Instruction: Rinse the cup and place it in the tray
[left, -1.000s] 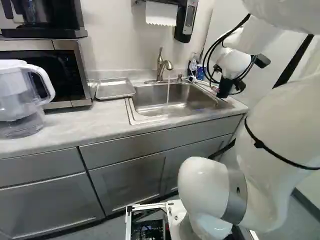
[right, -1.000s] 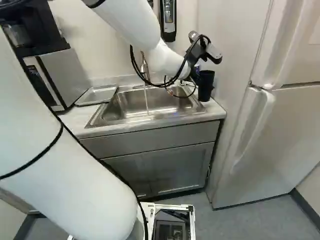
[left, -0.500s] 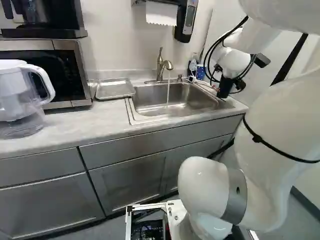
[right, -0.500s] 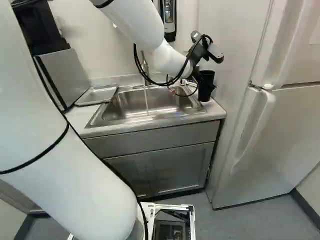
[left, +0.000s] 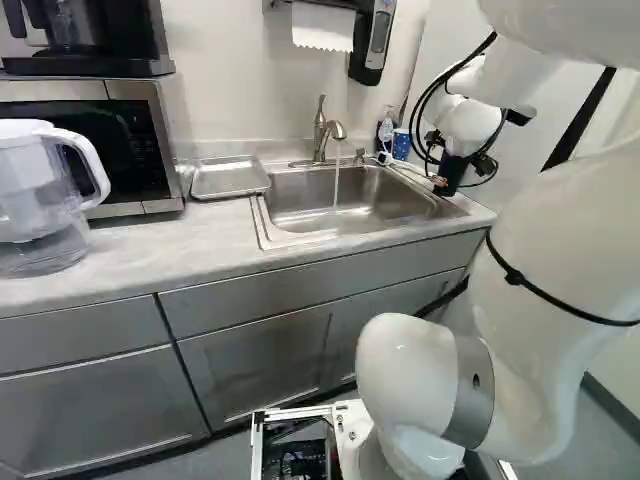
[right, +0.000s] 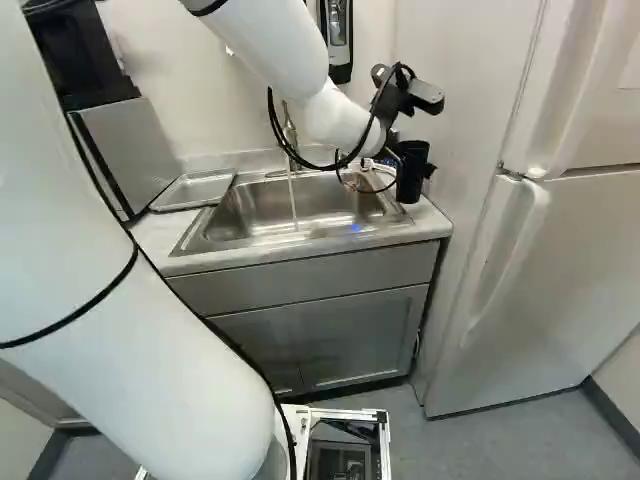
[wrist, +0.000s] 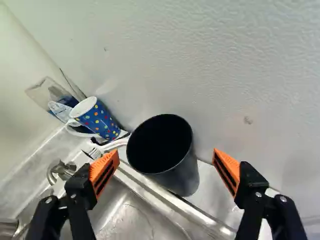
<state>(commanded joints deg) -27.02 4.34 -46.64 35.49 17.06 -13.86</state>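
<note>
Gray counter (left: 150, 250) runs along the wall, with a shiny metal sink (left: 350, 212) set into it. Water (left: 336, 190) comes down in a thin stream from the tap (left: 321, 135) and falls into the sink. The tall dark cup (wrist: 183, 172) stands upright on the far side of the sink from the tray (left: 230, 178), close to the sink's edge and by a big white upright side. The gripper (right: 412, 162) is over at the cup, and its two fingers are spread wide — the cup sits between them and a bit ahead, with a gap on each side, so they have hold of nothing. Near the cup is a blue mug (wrist: 103, 120) (it has lots of bright dots on it). The flat metal tray lies on the counter, just beside the sink. Next comes the microwave (left: 158, 140) — and a big clear jug (left: 35, 195) with a white handle is in front of it.
</note>
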